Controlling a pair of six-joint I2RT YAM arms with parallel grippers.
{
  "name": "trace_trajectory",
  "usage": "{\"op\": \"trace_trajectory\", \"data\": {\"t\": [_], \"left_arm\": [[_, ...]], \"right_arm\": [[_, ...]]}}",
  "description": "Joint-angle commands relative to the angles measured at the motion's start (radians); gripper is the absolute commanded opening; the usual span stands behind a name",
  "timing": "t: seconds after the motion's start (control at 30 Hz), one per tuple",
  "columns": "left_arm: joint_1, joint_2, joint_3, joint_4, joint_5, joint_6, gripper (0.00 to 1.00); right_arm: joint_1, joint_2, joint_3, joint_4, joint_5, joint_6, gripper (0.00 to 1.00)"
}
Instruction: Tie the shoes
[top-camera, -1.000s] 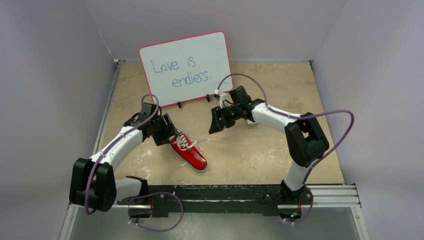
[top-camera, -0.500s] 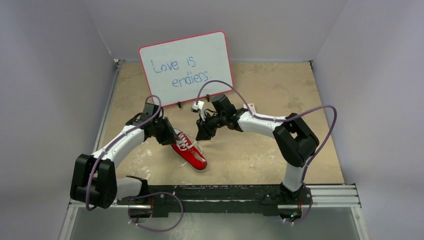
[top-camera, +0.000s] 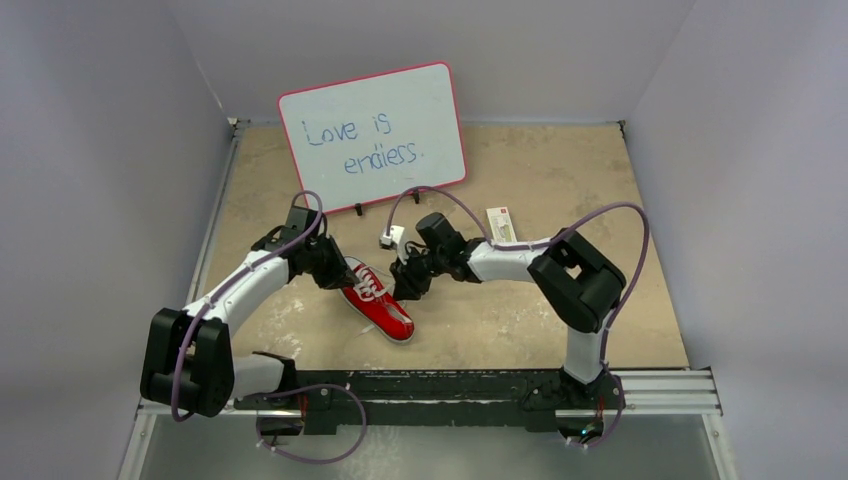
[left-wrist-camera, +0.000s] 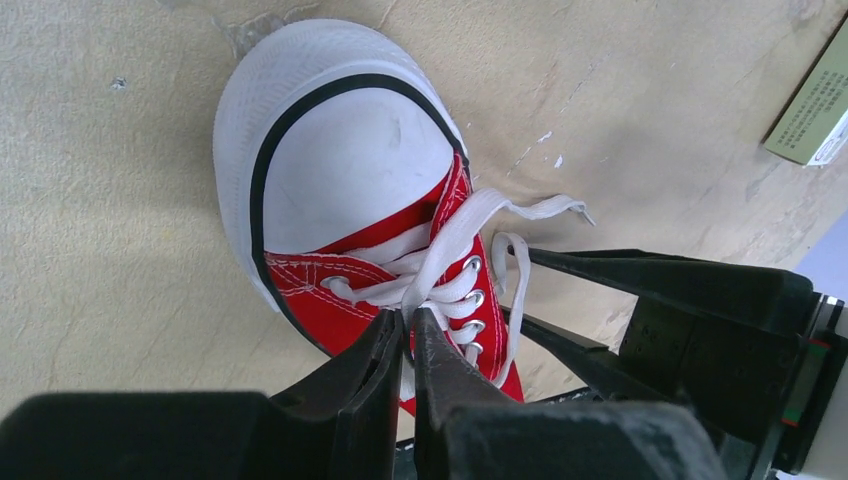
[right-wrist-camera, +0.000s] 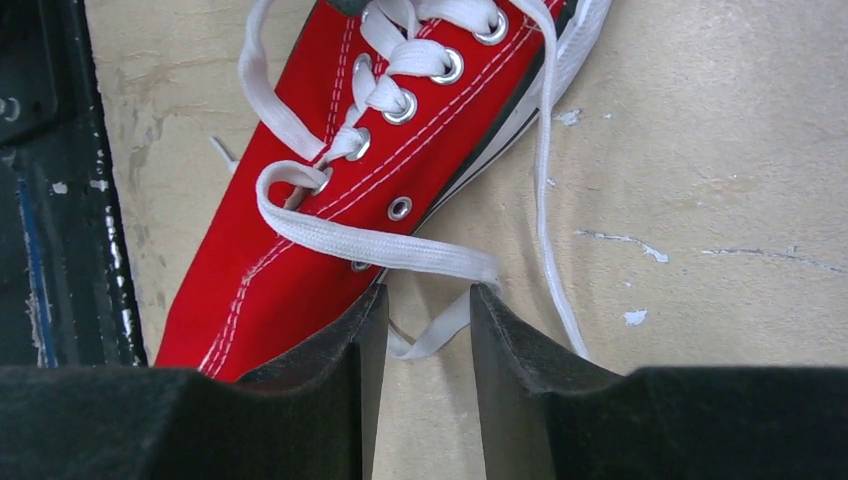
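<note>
Sneaker one, whiteboard one, left claw, right claw

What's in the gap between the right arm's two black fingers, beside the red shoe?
A loose white lace from the red shoe lies on the table between the open fingers of the right gripper. The right wrist view shows it.

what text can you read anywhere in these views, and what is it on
"Love is endless." is handwritten in blue on the pink-framed whiteboard; the last word is loosely written, so that reading is my best guess.
Small white box: has print and a red mark, too small to read.
Red sneaker: no writing visible.
</note>
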Motion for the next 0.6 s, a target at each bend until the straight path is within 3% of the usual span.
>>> {"op": "trace_trajectory", "data": {"t": [0.0, 0.13, 0.27, 0.3, 0.4, 0.57], "left_arm": [[-0.009, -0.013, 0.001, 0.007, 0.021, 0.002, 0.07], [-0.009, -0.015, 0.009, -0.004, 0.025, 0.005, 0.05], [-0.009, -0.018, 0.006, -0.001, 0.021, -0.002, 0.0], [-0.008, -0.018, 0.006, -0.002, 0.018, -0.001, 0.0], [-0.008, -0.022, 0.004, -0.009, 0.006, -0.004, 0.0], [-0.008, -0.05, 0.001, -0.018, -0.027, -0.003, 0.0]], "right_arm": [[0.025, 0.006, -0.021, 0.163, 0.08, 0.059, 0.39], [0.062, 0.011, -0.07, 0.344, 0.238, 0.139, 0.45], [0.091, 0.032, -0.119, 0.492, 0.484, 0.249, 0.42], [0.097, 0.034, -0.114, 0.49, 0.514, 0.249, 0.4], [0.129, 0.001, -0.096, 0.424, 0.718, 0.237, 0.22], [0.151, -0.153, -0.072, 0.237, 1.118, 0.218, 0.22]]}}
